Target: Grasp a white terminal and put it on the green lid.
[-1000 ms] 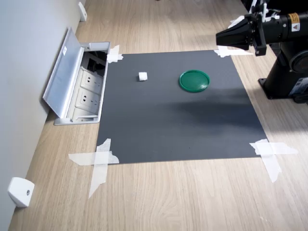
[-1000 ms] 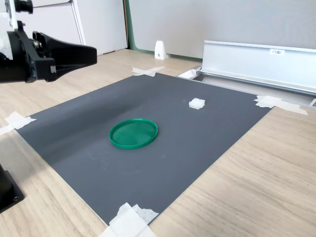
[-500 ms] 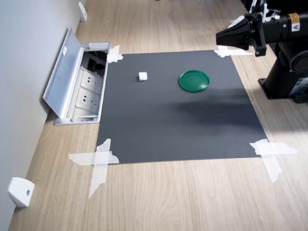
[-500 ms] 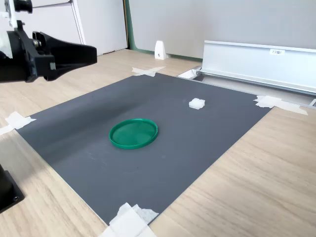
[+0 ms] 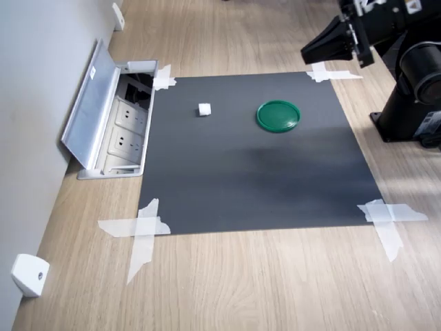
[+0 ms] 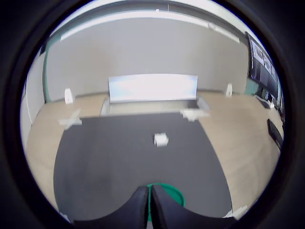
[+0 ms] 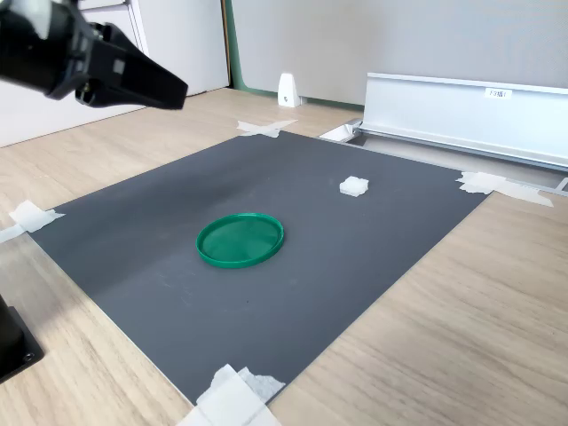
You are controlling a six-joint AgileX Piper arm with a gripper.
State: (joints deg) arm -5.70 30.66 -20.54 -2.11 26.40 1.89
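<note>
The white terminal point(image 5: 204, 109) is a tiny cube lying on the dark grey mat point(image 5: 241, 179), also seen in the second exterior view point(image 7: 353, 185) and ahead in the wrist view point(image 6: 161, 140). The green lid point(image 5: 278, 115) lies flat on the mat to the terminal's right in the first exterior view, nearer the camera in the second exterior view point(image 7: 240, 240). My gripper point(image 5: 304, 52) hangs in the air beyond the mat's far right corner, shut with nothing in it and tilted down toward the mat point(image 7: 182, 94). In the wrist view its fingers point(image 6: 141, 205) touch, with the lid's rim point(image 6: 174, 194) peeking out behind them.
An open floor socket box point(image 5: 120, 127) with a raised metal flap borders the mat on the first exterior view's left. White tape strips point(image 5: 141, 231) hold the mat's corners. A white wedge piece point(image 5: 29, 274) sits by the wall. The arm's black base point(image 5: 413, 117) stands off the mat.
The arm has pitched its tip downward toward the mat, edging slightly forward. The terminal and the lid have not moved.
</note>
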